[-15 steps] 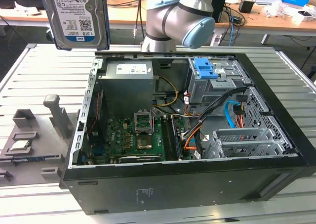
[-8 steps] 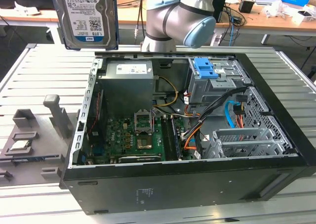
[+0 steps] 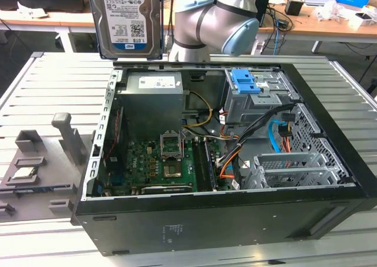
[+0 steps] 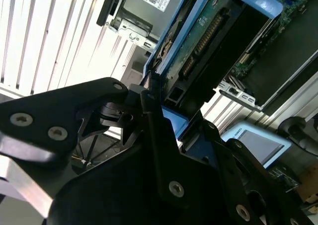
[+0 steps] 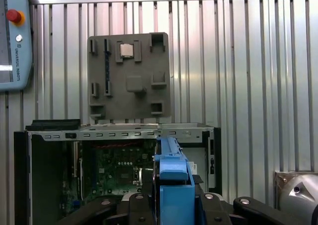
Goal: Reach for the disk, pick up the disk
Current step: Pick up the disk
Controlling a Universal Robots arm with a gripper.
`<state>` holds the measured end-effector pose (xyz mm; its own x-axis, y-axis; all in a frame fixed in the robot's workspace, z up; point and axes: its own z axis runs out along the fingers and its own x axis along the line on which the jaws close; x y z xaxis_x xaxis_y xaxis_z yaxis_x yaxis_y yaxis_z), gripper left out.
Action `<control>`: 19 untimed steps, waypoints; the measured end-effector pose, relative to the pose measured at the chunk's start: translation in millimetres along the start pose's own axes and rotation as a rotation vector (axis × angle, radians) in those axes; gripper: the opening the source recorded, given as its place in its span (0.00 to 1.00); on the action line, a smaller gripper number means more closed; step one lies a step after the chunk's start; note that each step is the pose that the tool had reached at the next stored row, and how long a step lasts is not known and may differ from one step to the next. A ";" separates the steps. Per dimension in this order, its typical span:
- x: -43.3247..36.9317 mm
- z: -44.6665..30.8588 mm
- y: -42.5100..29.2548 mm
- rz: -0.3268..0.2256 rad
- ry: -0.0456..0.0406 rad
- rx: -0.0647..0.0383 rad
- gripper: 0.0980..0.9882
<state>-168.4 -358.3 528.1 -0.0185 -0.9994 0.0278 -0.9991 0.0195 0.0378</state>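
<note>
In the exterior view the disk hangs upright in the air, at eleven o'clock from the open computer case. The arm bends behind the case at twelve o'clock. In the first wrist view the gripper is clamped on the disk's blue rail.

The disk carries a white-and-blue barcode label, and the teach pendant bears printed lettering.

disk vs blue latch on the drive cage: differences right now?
The disk hangs upright above the case, clamped in the pincer; the blue latch sits on the drive cage inside it. The disk is larger, silver-grey, with a label; the blue latch is small, plain plastic. Both show blue plastic.
</note>
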 end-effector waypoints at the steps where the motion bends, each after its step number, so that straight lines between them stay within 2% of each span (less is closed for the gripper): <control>1: 0.0 -0.1 -2.9 0.000 0.0001 0.000 0.30; 6: -0.4 -0.8 -19.2 0.000 0.0001 0.000 0.30; 9: -0.7 -1.2 -31.4 0.000 0.0000 0.000 0.30; 15: -1.1 -1.9 -49.0 0.000 0.0001 0.000 0.30; 16: -1.1 -2.1 -52.8 0.000 0.0001 0.000 0.30; 17: -1.3 -2.4 -59.5 0.000 0.0001 0.000 0.30; 19: -1.4 -2.6 -66.0 0.000 0.0001 0.000 0.30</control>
<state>-102.4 -358.1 528.2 -0.0182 -0.9994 0.0279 -0.9991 0.0193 0.0379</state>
